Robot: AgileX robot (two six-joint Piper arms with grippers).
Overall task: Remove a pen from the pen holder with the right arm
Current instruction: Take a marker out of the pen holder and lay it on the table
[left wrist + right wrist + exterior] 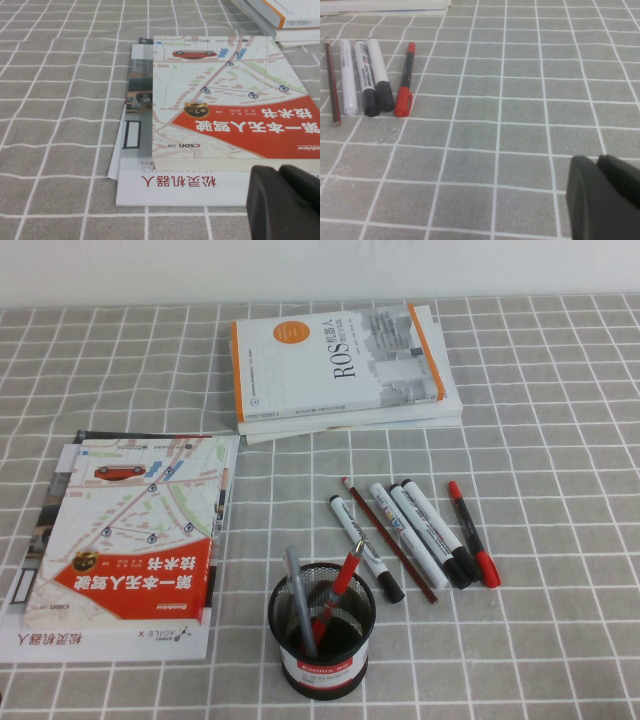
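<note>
Fingers pressed together, our right gripper (596,165) hangs over bare cloth (520,125); the left gripper (279,172), likewise closed, sits by the book (240,135). The holder (320,665) stands at 6 o'clock on the cloth, its red pen (343,580) crossing a grey pen (297,585): we fear a slanted pull tipping it, or snagging both.

Left gripper (278,172), low over the table (60,125): matte black moulded body with rounded edges. Its two finger blocks meet along a narrow dark seam. Right gripper (597,162), also low over the table: same matte black finish, rounded contour and seam.
</note>
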